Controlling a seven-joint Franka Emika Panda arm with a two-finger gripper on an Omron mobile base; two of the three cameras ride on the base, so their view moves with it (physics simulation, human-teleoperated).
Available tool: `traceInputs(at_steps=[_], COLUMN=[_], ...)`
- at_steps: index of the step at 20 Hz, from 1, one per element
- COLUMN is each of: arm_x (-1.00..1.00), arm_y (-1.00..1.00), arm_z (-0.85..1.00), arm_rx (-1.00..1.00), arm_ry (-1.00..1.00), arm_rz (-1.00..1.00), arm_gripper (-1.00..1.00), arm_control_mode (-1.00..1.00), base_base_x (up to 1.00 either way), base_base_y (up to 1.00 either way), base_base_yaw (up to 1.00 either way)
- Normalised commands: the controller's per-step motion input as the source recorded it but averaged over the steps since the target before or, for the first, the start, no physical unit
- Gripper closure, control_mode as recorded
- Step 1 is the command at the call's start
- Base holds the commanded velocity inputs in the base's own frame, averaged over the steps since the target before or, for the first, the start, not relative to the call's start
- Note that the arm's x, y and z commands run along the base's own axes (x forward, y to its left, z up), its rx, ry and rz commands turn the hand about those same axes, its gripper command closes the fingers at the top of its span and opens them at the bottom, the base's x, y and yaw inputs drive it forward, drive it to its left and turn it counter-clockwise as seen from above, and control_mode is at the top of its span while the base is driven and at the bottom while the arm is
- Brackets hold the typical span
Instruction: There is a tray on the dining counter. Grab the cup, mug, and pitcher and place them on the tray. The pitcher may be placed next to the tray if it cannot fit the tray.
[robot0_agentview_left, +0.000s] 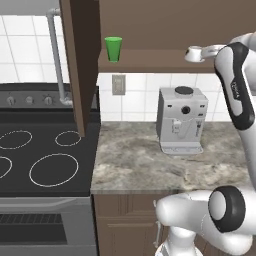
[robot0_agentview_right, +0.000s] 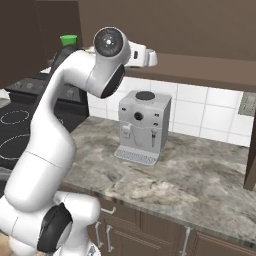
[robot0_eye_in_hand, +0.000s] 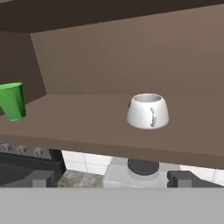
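Reaching for the mug (robot0_eye_in_hand: 148, 111) at 12 o'clock, gripper (robot0_eye_in_hand: 112, 178) jaws wide open and empty; best to straddle its body squarely, clear of the cup (robot0_eye_in_hand: 12, 101) at 9.

Green cup (robot0_agentview_left: 113, 48) upright on brown shelf (robot0_agentview_left: 150, 61), near cabinet side panel (robot0_agentview_left: 80, 60). White mug (robot0_agentview_left: 194, 54) on same shelf, well right of cup, w/ arm (robot0_agentview_left: 236, 85) right next to it. Grey coffee machine (robot0_agentview_left: 181, 120) on marbled surface (robot0_agentview_left: 150, 165) below. Black stove (robot0_agentview_left: 45, 150) to the left, wall outlet (robot0_agentview_left: 118, 84) under shelf.
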Motion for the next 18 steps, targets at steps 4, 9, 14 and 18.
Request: traceInputs(at_steps=[4, 9, 14, 18], arm_x=[0.35, 0.25, 0.24, 0.24], arm_y=[-0.20, -0.24, -0.15, -0.04], arm_z=[-0.05, -0.03, -0.02, -0.07], arm_rx=[0.00, 0.00, 0.00, 0.00], arm_ry=[0.09, 0.08, 0.04, 0.00], arm_rz=[0.07, 0.07, 0.04, 0.01], arm_gripper=[-1.00, -1.00, -1.00, -1.00], arm_control_mode=[-1.00, -1.00, -1.00, -1.00], base_base_x=[0.00, 0.00, 0.00, 0.00], base_base_y=[0.00, 0.00, 0.00, 0.00], base_base_yaw=[0.00, 0.00, 0.00, 0.00])
